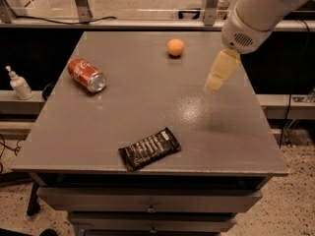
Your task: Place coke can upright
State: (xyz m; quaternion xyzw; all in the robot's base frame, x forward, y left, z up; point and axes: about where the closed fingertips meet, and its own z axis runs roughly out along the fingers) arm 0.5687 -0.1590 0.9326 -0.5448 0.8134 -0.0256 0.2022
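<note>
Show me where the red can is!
In the camera view the can lies on its side near the table's left edge; the gripper hangs over the right side.

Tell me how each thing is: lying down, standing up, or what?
coke can, lying on its side.
orange ball, resting near the far edge.
black wrapper, flat near the front edge.
white bottle, upright beside the table.
gripper, above the table's right side, far from the can.
</note>
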